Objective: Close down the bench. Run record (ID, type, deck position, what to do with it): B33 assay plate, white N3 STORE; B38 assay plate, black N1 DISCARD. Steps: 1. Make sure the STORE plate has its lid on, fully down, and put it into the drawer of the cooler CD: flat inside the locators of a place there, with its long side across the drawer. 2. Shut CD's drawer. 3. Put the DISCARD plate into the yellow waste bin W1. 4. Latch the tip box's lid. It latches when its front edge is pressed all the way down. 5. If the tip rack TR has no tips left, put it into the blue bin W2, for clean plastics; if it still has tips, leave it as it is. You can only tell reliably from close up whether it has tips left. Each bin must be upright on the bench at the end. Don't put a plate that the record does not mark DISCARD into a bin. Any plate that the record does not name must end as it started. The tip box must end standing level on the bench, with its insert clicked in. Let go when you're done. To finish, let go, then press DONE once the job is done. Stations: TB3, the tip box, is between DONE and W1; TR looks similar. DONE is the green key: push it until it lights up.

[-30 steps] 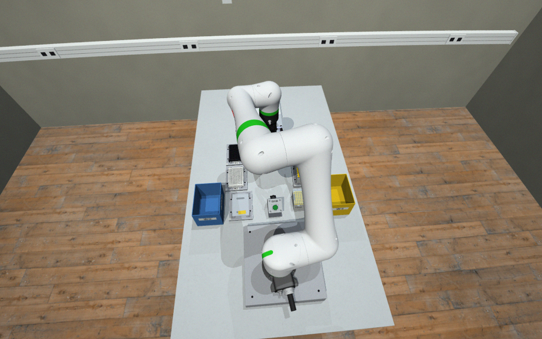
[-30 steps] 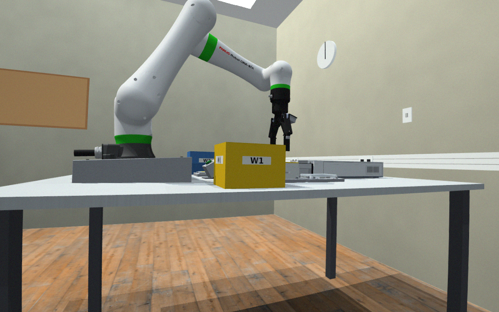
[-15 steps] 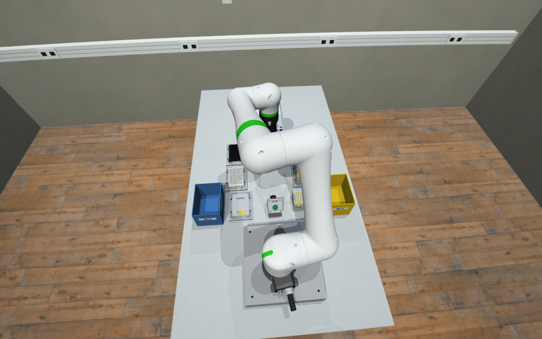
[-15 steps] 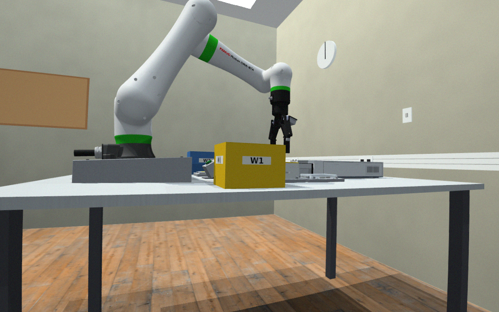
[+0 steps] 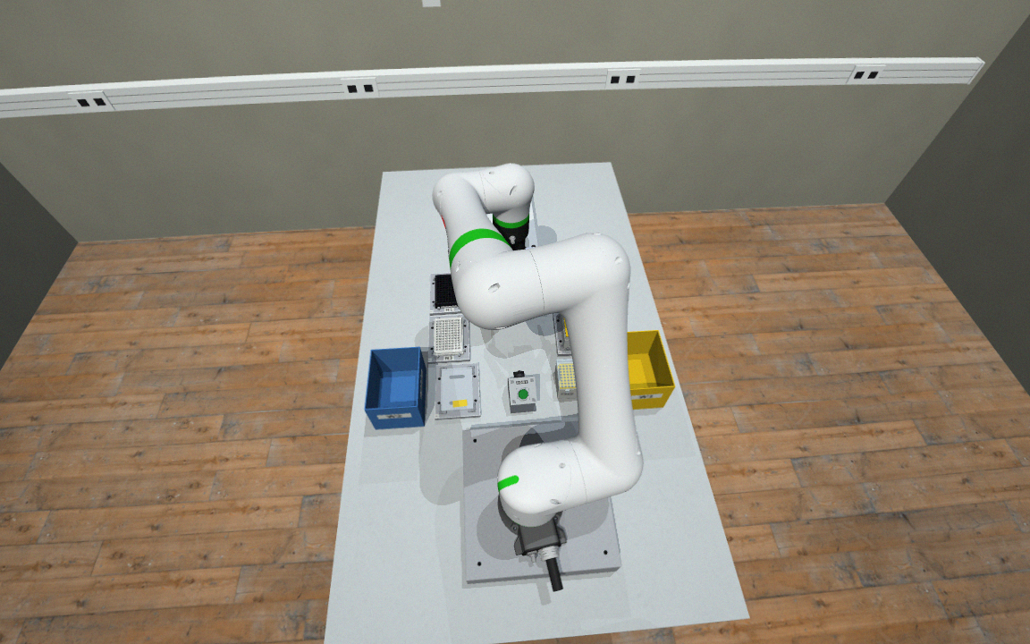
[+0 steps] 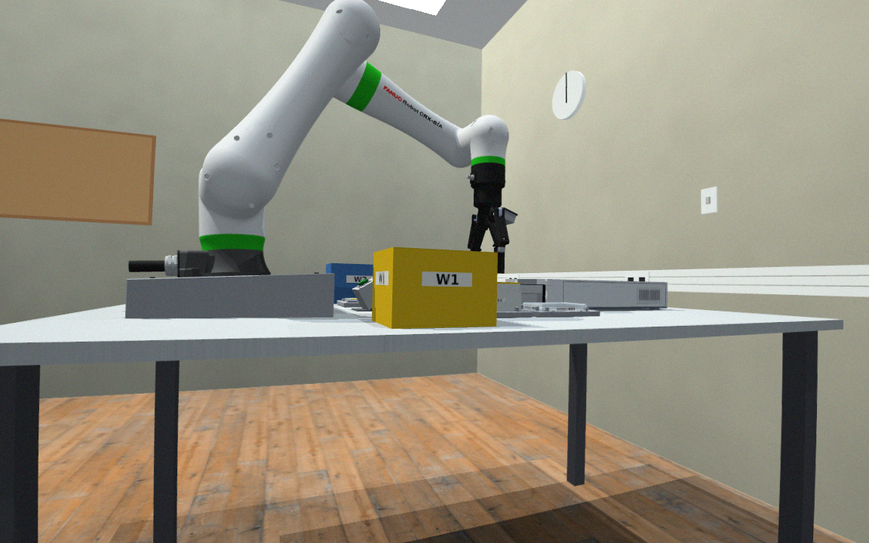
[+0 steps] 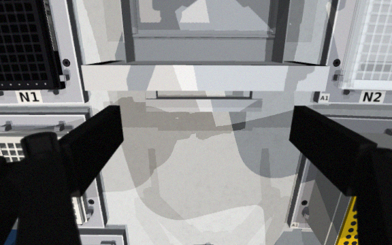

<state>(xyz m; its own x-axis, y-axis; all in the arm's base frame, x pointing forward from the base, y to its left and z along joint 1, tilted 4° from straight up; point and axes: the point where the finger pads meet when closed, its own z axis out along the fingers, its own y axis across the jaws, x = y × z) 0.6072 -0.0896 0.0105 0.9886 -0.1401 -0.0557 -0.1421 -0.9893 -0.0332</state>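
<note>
My gripper [image 7: 207,123] is open and empty. It points straight down above the bench, just in front of the cooler CD's drawer front [image 7: 204,77] and its handle [image 7: 203,100]. Behind the front panel the drawer's grey inside [image 7: 203,20] shows. The black plate [image 7: 13,42] sits at N1, to the left of the drawer. The white plate [image 7: 7,150] sits in the nest below N1, partly hidden by my left finger, with its open wells showing in the top view [image 5: 447,334]. In the exterior view the gripper [image 6: 489,239] hangs well above the bench.
A lidded clear plate [image 7: 380,44] sits at N2. A yellow perforated tip insert [image 7: 349,224] shows at the lower right. The blue bin [image 5: 396,386], a flat lid-like piece [image 5: 457,390], the green DONE key [image 5: 522,392], a tip holder [image 5: 567,376] and the yellow bin W1 [image 5: 648,369] stand in a row.
</note>
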